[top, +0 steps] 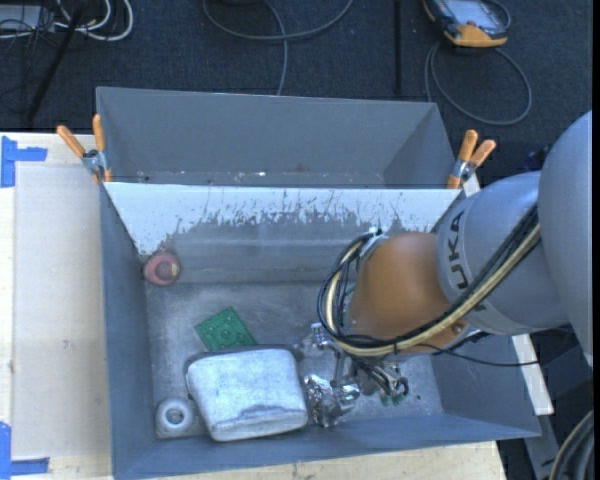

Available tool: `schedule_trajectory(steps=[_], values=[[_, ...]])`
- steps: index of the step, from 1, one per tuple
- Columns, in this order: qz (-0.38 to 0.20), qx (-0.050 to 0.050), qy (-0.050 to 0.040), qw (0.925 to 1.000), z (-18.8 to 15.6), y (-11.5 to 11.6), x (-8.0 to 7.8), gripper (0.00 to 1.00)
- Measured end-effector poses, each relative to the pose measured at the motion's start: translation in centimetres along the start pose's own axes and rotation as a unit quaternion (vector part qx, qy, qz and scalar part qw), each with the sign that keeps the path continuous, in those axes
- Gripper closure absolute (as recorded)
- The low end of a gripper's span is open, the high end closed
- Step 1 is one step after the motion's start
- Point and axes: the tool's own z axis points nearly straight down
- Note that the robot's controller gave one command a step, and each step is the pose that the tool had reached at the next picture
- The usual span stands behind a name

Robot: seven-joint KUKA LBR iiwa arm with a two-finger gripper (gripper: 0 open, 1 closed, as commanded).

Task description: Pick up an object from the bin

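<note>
My gripper (325, 400) is low in the bin's front middle, right beside the right edge of a pale grey-white block (246, 393) that looks like a sponge or pad. Whether anything sits between its fingers is hidden. A small green thing (397, 392) peeks out just right of the gripper, under the arm. A green square card (224, 329) lies flat just behind the pale block.
A small white tape roll (175, 415) lies in the front left corner. A pinkish round disc (162, 268) rests at the back left, at the foot of the far wall. The arm with its orange cover and cables fills the bin's right half.
</note>
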Motion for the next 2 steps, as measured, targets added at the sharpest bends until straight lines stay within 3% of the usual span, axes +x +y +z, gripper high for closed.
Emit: schedule_trajectory(steps=[1,2], values=[[0.0,-0.001,0.0143,0.9999,0.1,0.1,0.7,1.0],[0.002,-0.001,0.0088,1.0,-8.2,-0.8,0.4,1.0]])
